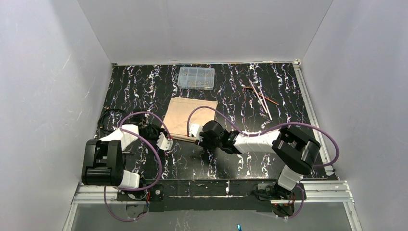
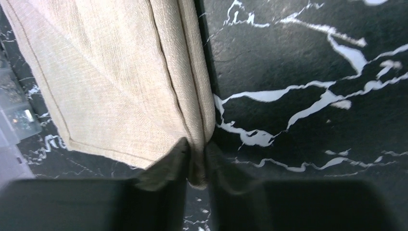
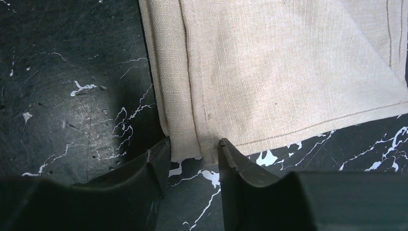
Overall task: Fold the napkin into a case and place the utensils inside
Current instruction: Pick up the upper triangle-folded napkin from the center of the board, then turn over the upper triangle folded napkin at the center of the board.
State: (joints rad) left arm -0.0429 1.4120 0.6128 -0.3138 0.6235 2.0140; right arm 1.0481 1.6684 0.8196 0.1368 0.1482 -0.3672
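The beige napkin [image 1: 190,115] lies folded flat on the black marbled table [image 1: 269,82], with a doubled fold along its near edge. My left gripper [image 1: 166,143] sits at the near left corner. In the left wrist view the gripper [image 2: 197,163] is shut on the napkin [image 2: 120,82], its folded corner squeezed between the fingers. My right gripper [image 1: 194,131] is at the near right corner. In the right wrist view the gripper [image 3: 194,149] is open, its tips straddling the napkin's [image 3: 288,72] folded hem, which still lies flat. The copper utensils [image 1: 261,97] lie at the back right, away from both grippers.
A clear plastic compartment box [image 1: 196,78] stands just behind the napkin, and its edge shows in the left wrist view [image 2: 12,110]. A black cable coil [image 1: 107,118] lies at the table's left side. White walls close in the left, back and right.
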